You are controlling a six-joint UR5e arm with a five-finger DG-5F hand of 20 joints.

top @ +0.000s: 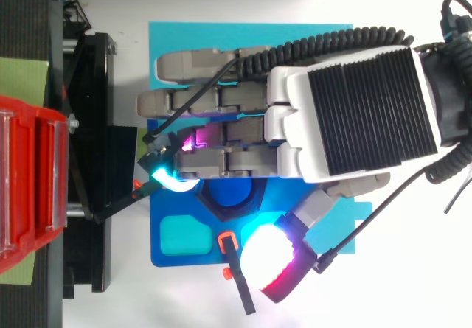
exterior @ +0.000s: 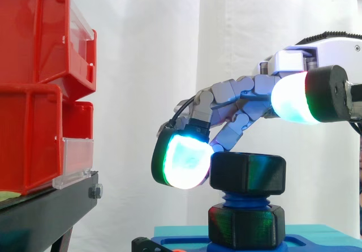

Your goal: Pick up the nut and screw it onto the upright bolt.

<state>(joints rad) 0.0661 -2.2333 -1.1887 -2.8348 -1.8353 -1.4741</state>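
Nearest: thumb pad (exterior: 291,96), glowing white-cyan, raised clear of the work. Next, my hand (top: 354,114): not clamped, thumb standing apart, one finger pad (exterior: 184,161) touching the left flank of the nut (exterior: 248,174). That black nut sits atop the upright blue bolt (exterior: 247,201), with bare thread beneath it. Status, as I judge it: pick-up and placing are done; screwing down is left.

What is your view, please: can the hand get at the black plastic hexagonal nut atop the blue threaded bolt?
Probably yes: the hand hovers over the nut on the bolt, one fingertip pad at its side, with nothing between them.
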